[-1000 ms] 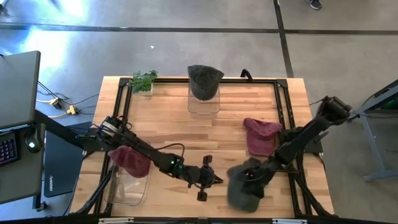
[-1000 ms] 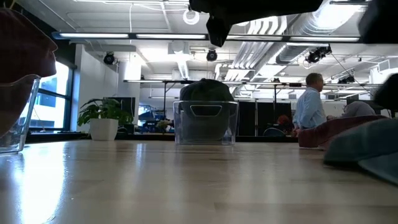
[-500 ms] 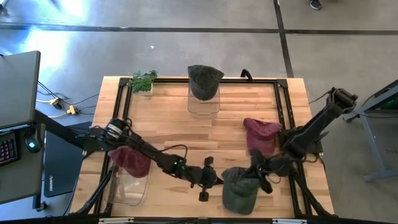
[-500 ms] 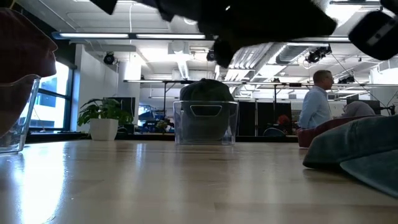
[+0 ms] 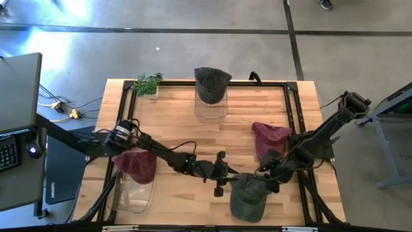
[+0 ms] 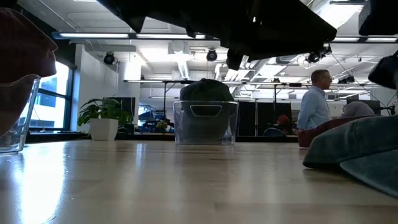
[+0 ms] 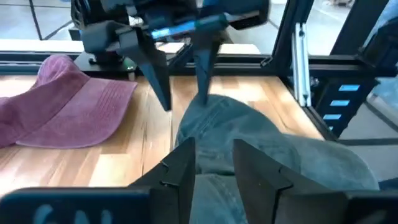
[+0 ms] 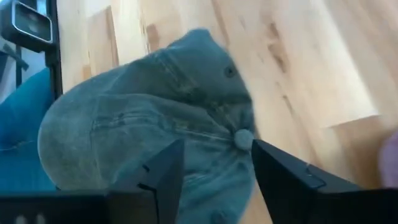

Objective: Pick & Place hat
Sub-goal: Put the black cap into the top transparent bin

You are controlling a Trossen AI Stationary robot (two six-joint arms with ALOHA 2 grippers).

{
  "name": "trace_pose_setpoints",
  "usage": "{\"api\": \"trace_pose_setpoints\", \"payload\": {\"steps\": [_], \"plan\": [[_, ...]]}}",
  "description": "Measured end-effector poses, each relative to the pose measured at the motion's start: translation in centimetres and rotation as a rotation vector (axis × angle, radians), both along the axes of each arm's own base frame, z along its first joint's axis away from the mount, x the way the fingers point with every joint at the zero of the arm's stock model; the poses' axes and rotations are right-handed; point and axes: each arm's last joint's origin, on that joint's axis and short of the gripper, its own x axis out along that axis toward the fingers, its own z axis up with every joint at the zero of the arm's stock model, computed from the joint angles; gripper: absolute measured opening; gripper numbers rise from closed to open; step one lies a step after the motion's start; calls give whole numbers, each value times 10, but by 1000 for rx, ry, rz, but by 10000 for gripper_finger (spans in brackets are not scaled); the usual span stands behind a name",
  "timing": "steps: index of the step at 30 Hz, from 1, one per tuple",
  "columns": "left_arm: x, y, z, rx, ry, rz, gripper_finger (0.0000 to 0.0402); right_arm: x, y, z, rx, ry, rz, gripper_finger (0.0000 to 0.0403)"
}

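A grey-green denim hat [image 5: 248, 196] lies on the table near its front edge, crown up, with its top button [image 8: 244, 138] showing. My left gripper [image 5: 226, 178] reaches in from the left to the hat's left side. It is open, and hat cloth [image 7: 211, 180] shows between its fingers. My right gripper [image 5: 264, 174] stands open over the hat's far right side; in the left wrist view its two fingers [image 7: 204, 81] point down at the crown. My left gripper stands well above the table at the hat's left part, one finger on either side of a strip of cloth [image 7: 214, 158]; whether it touches, I cannot tell. My right gripper comes from above, its fingertip [image 7: 205, 99] at the crown; whether it touches, I cannot tell.
A maroon hat [image 5: 270, 138] lies flat at the right, just beyond the right gripper. Another maroon hat [image 5: 135, 166] sits on a clear stand at the left. A dark hat [image 5: 211, 84] tops a clear stand at the far edge, beside a plant [image 5: 148, 84]. A person [image 6: 314, 106] stands in the room behind.
The grey-green hat has slid toward the table's left and near edges and turned about while my right gripper was on it. My right gripper has since drawn back a little toward the far edge. My left gripper has moved right, up to the hat.
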Motion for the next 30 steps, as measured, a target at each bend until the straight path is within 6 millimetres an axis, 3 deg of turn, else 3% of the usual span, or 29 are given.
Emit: {"api": "trace_pose_setpoints", "payload": {"steps": [4, 8, 12, 16, 20, 26, 30], "plan": [[3, -2, -16, 82, 40, 28, 119, 12, 8, -19, 15, 69, 37, 187], [8, -8, 0, 76, -14, 7, 119, 21, 17, -34, 19, 76, 55, 159], [8, -10, -12, 106, 75, -12, 119, 24, 25, -46, -12, 80, 101, 98], [7, -13, -5, 102, 58, -12, 119, 23, 31, -50, -48, 50, 161, 17], [5, -19, -7, 156, 61, -2, 119, 22, 34, -37, -109, -74, 138, 17], [3, -44, 14, 372, -13, 67, 119, 18, 42, 2, -189, -279, 135, 6], [3, -54, 26, 364, -41, 78, 119, 14, 45, 17, -154, -310, 174, 3]]}}
